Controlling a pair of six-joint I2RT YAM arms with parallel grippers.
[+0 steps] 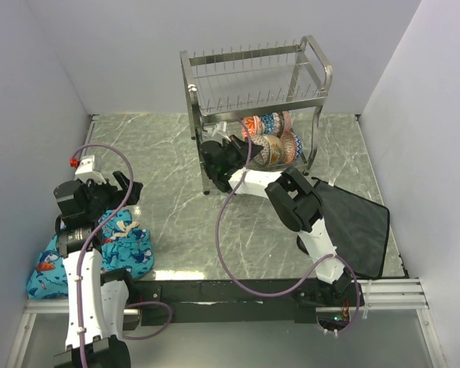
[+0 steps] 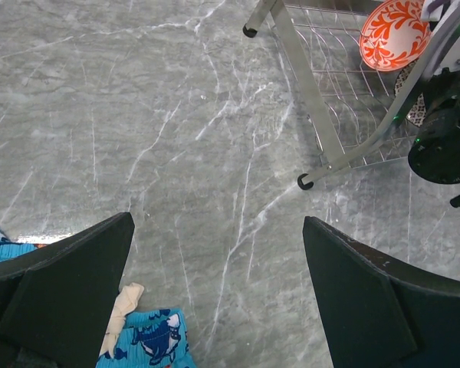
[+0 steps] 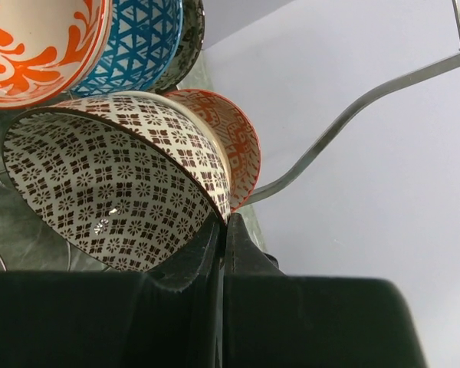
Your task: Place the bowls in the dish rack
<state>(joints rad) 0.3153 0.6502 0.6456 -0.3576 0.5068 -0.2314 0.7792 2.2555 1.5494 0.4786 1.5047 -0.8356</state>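
1. The right tool (image 3: 222,230) is pinching shut on the rim of the brown-patterned bowl (image 3: 115,192), standing in the lower tier of the dish rack (image 1: 253,106).
2. The left tool (image 2: 217,222) is hanging wide open over the counter (image 2: 176,115), gripping nothing.

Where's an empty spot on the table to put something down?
The grey marble table is bare at the far left, between the left wall and the steel wire dish rack, and in the middle, between the blue fish-print cloth and the right arm. The rack's top tier is bare too. Its lower tier is crowded: patterned bowls and the right gripper.
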